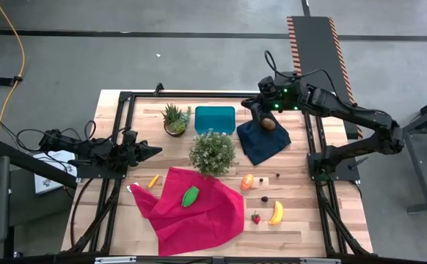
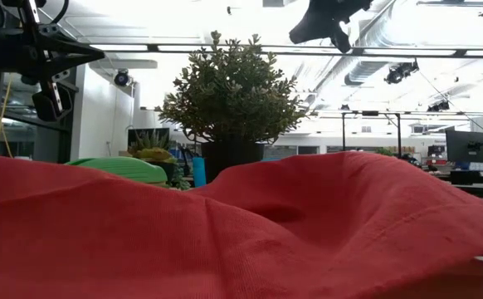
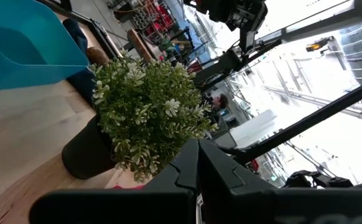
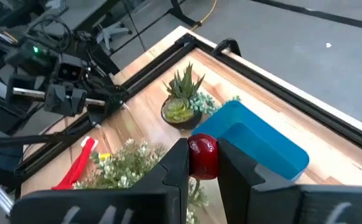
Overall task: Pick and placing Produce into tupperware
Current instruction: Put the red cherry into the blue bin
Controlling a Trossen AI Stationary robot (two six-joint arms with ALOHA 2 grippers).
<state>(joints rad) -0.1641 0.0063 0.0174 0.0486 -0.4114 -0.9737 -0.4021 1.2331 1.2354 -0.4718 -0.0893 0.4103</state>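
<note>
My right gripper (image 1: 257, 111) hovers high over the far corner of the navy cloth (image 1: 263, 141), just right of the teal tupperware (image 1: 215, 119), and is shut on a red rounded produce piece (image 4: 203, 155). A brown oval (image 1: 269, 123) lies on the navy cloth. The green piece (image 1: 191, 196) rests on the red cloth (image 1: 191, 213). An orange piece (image 1: 248, 181), banana (image 1: 276, 213), strawberry (image 1: 256, 218) and dark bits (image 1: 265, 198) lie on the wood. My left gripper (image 1: 153, 152) waits shut at the table's left, pointing toward the bushy plant (image 1: 212, 152). My right gripper pinches the red rounded piece (image 4: 203, 163) between its two fingers (image 4: 175, 168), one on each side of it. The piece is lifted clear, well above the table, with the tupperware (image 4: 255, 140) showing below and beyond it.
A small succulent pot (image 1: 175, 119) stands left of the tupperware. A little yellow-orange piece (image 1: 153, 180) lies by the red cloth's left corner. The bushy plant stands between the two grippers. Black frame rails (image 1: 312, 158) run along the table's left and right sides.
</note>
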